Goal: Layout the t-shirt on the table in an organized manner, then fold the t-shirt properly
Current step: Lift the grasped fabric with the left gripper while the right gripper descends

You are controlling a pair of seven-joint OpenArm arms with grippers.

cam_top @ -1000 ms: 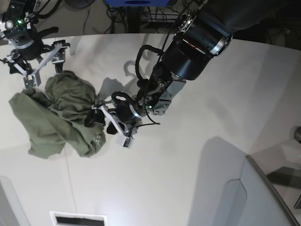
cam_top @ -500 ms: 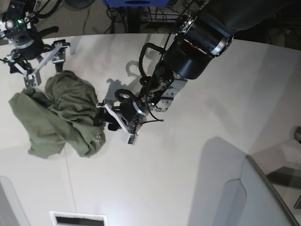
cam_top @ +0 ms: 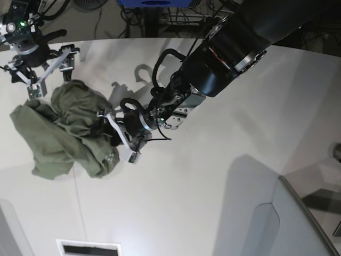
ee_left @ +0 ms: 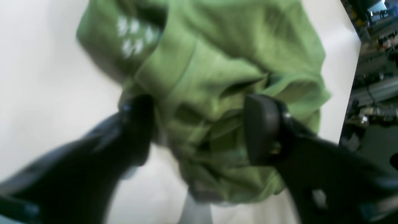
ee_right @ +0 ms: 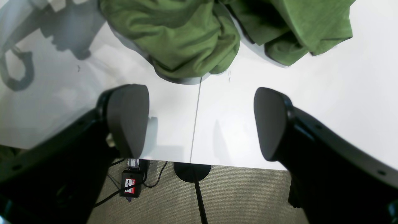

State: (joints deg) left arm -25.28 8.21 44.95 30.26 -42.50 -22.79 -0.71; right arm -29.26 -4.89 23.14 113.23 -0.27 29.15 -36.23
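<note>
- The t-shirt (cam_top: 64,128), soft, wrinkled olive-green cloth, lies bunched in a heap on the smooth white counter (cam_top: 213,186).
- The left gripper (ee_left: 199,127) straddles a bunched fold at the heap's edge, black pads pressing into the cloth on both sides.
- The right gripper (ee_right: 199,124) hangs wide open just beside the heap, over bare counter.

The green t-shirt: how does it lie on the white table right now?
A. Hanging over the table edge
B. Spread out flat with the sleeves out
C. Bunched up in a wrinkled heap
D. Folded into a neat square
C: the t-shirt sits in a crumpled, wrinkly pile on the table, with the left gripper pushed in at its edge.
</note>
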